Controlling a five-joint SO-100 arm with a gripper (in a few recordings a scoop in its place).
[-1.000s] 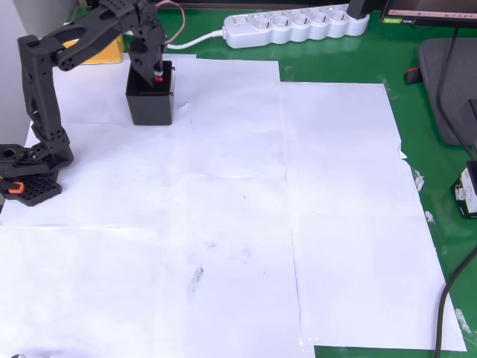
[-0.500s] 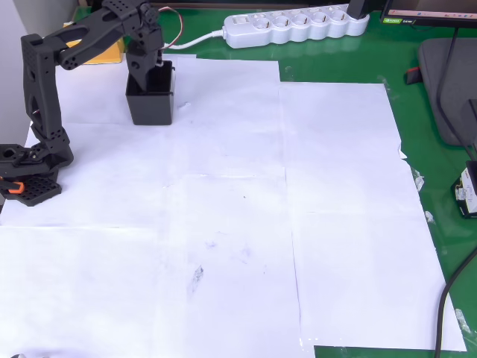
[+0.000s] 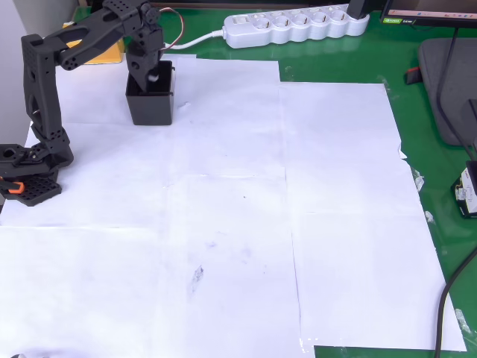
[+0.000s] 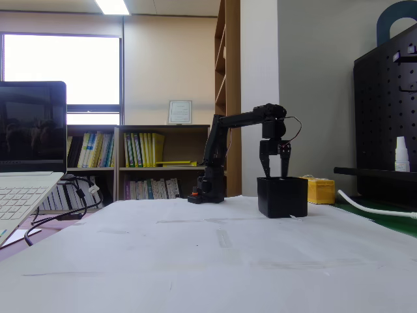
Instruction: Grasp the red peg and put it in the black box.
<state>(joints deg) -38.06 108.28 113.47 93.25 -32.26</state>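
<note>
The black box (image 3: 151,106) stands on the white paper at the upper left of the overhead view, and right of centre (image 4: 282,197) in the fixed view. My gripper (image 3: 151,74) hangs straight down over the box's opening. In the fixed view my gripper (image 4: 274,166) stands open, its two fingers spread apart just above the box rim with nothing between them. The red peg is hidden from view.
A yellow block (image 3: 104,52) lies behind the box, also seen in the fixed view (image 4: 320,190). A white power strip (image 3: 294,26) runs along the far edge. The arm's base (image 3: 30,179) sits at the left. White paper (image 3: 238,224) covers the green mat.
A second ago the red peg sat between my fingertips above the box. It no longer shows there, and the fingers stand apart over the opening.
</note>
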